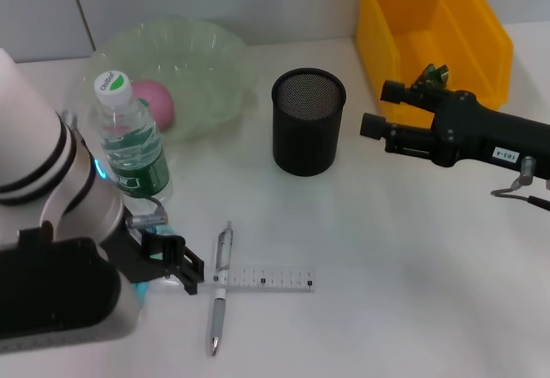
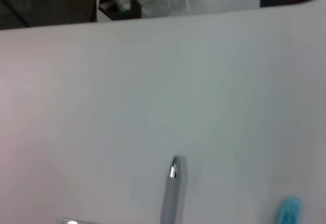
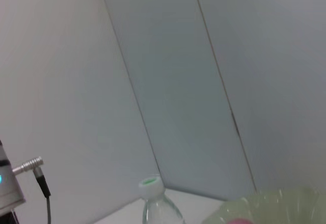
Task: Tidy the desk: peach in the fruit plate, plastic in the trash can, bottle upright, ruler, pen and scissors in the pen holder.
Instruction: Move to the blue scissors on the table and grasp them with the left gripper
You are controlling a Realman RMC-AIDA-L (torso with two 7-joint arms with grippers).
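Pen (image 1: pixel 220 290) comes nearest, lying on the table (image 1: pixel 412 258) with its length running toward and away from the robot; its metal-looking barrel seems stiff, light and slick, so a pinch across the middle of the barrel would likely hold best. It crosses the ruler (image 1: pixel 258 280), a clear flat strip lying crosswise that touches it; thin and flush on the surface, the ruler will probably be hard to get under, and an end or an edge looks like the best grip. Just beside them at the robot's left, the left gripper (image 1: pixel 191 275) sits low over the table with its dark fingers spread and nothing between them; something teal (image 1: pixel 146 288) shows under it, too hidden to name.

Farther back stands the bottle (image 1: pixel 129 142), already upright, clear plastic with a green label. Behind it the peach (image 1: pixel 155 103) lies in the pale green fruit plate (image 1: pixel 215 60). The black mesh pen holder (image 1: pixel 308 122) stands near the middle, open-topped. The right gripper (image 1: pixel 382 112) hovers beside it, its fingers spread. The yellow bin (image 1: pixel 434 30) sits farthest.

Count: 1 pen, 1 ruler, 1 bottle, 1 peach, 1 holder, 1 bin, 2 grippers.
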